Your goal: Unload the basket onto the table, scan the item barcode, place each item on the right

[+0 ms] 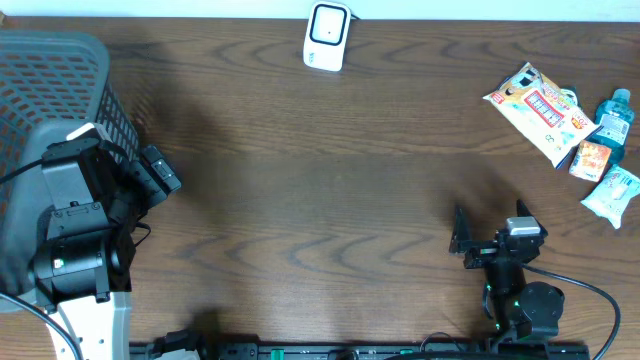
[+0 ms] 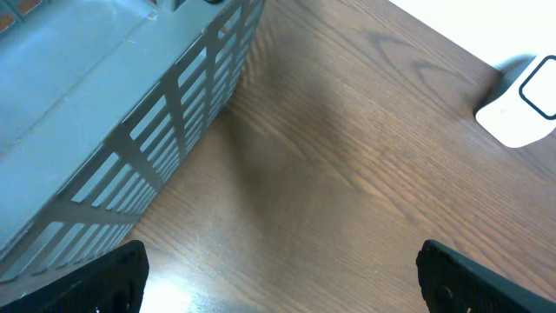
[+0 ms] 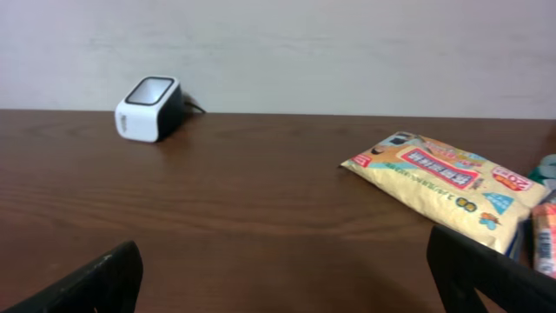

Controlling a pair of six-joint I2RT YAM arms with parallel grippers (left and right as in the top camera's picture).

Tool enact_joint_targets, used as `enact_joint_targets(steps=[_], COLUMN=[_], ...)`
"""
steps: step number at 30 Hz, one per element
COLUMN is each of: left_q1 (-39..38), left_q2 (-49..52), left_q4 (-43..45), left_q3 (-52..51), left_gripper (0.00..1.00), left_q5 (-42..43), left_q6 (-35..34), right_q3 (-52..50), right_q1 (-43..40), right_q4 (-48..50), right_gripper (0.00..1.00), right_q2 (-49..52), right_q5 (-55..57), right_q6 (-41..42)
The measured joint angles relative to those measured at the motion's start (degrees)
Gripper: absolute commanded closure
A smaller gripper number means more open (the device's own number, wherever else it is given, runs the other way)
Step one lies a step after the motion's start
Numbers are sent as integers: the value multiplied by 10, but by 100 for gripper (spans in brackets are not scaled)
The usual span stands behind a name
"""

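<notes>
The white barcode scanner (image 1: 327, 36) stands at the table's far edge, also seen in the left wrist view (image 2: 521, 104) and the right wrist view (image 3: 149, 108). The items lie at the right: a yellow snack packet (image 1: 540, 110) (image 3: 443, 178), a blue bottle (image 1: 612, 118), a small orange packet (image 1: 592, 158) and a white-green packet (image 1: 612, 192). My right gripper (image 1: 490, 222) (image 3: 287, 278) stands open near the front, well short of the packet, holding nothing. My left gripper (image 1: 165, 170) (image 2: 282, 283) is open and empty beside the basket.
A grey slatted basket (image 1: 50, 70) (image 2: 104, 113) fills the far left corner, right next to the left arm. The scanner's cable runs off the back edge. Bare dark wood lies between the two arms.
</notes>
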Motion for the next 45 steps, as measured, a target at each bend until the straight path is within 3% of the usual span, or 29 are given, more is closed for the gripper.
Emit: enact_joint_targets(steps=[45], left_q1=[0], left_q2=[0], left_q4=[0], left_q3=[0], left_gripper=[2], left_q5=[0], left_q6=[0], right_q3=[0], right_q1=[18], right_q4=[-2], right_gripper=[1], right_q2=[0], right_q5=[17], right_q6=[11])
